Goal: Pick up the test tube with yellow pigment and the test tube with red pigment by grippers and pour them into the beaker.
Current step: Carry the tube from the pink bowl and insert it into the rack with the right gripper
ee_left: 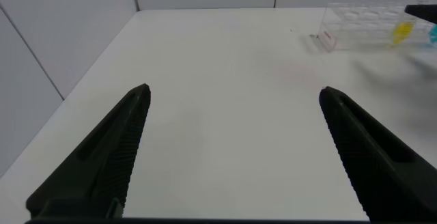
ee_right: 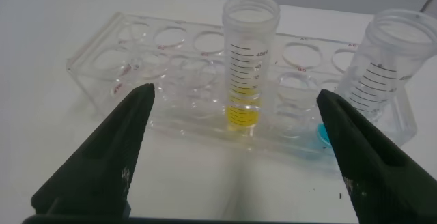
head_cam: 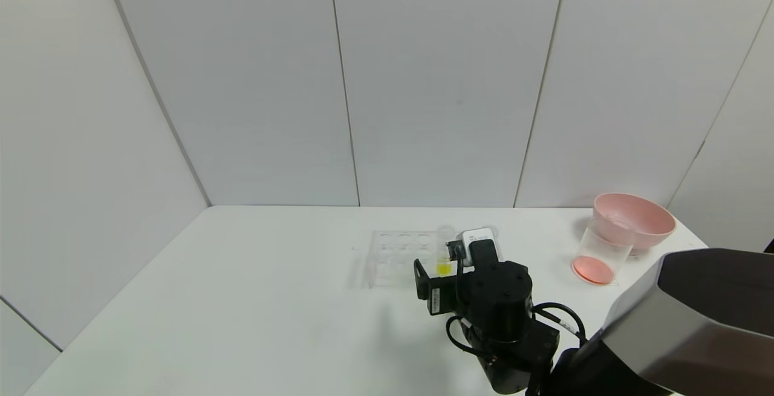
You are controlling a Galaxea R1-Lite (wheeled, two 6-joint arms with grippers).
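Two tubes, yellow (ee_right: 250, 60) and blue (ee_right: 382, 80), in one rack (ee_right: 171, 80); one beaker (head_cam: 600, 254) at 3 o'clock. Right claw (ee_right: 235, 156) and left claw (ee_left: 235, 149) both apart. White table (head_cam: 272, 299), grey walls.

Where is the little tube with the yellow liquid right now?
The small clear test tube with yellow liquid stands upright in the clear plastic rack mid-table, just ahead of the right gripper.

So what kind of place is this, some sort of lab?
Probably a mock lab bench for robot practice: a plain white table boxed in by blank panels, holding a clear tube rack, a graduated tube with yellow liquid and a small beaker.
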